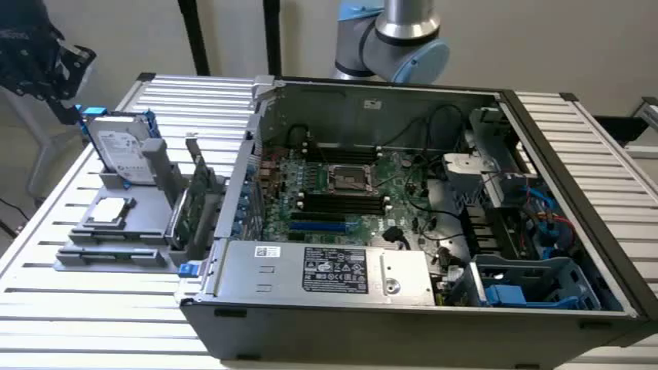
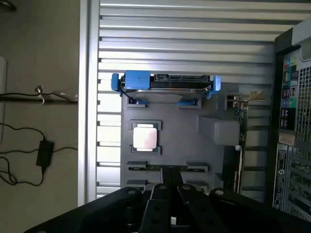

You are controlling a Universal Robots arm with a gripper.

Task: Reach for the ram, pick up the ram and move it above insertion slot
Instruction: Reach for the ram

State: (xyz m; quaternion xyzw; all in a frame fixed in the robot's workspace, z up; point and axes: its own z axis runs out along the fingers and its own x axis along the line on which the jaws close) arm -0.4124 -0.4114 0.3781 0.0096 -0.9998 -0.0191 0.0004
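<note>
The ram (image 2: pixel 165 168) is a slim green stick standing on edge in the front slot of a grey holder (image 2: pixel 214 160), just beyond my fingertips in the wrist view. In the exterior view the ram (image 1: pixel 115 249) lies low at the holder's near end, on that view's left. My gripper (image 2: pixel 171 187) hangs above it, black fingers (image 2: pixel 159 199) drawn together with nothing between them. In the exterior view the gripper (image 1: pixel 36 58) is a dark shape high on the left. The black memory slots (image 1: pixel 334 203) run across the motherboard beside the CPU socket inside the open case.
The holder also carries a silver hard drive (image 2: pixel 165 85) in a blue frame, a CPU chip (image 2: pixel 145 137) and an upright expansion card (image 1: pixel 196 204). The open computer case (image 1: pixel 575 154) stands on a slatted metal table (image 1: pixel 92 308). The table's edge and floor cables (image 2: pixel 43 153) lie beside the holder.
</note>
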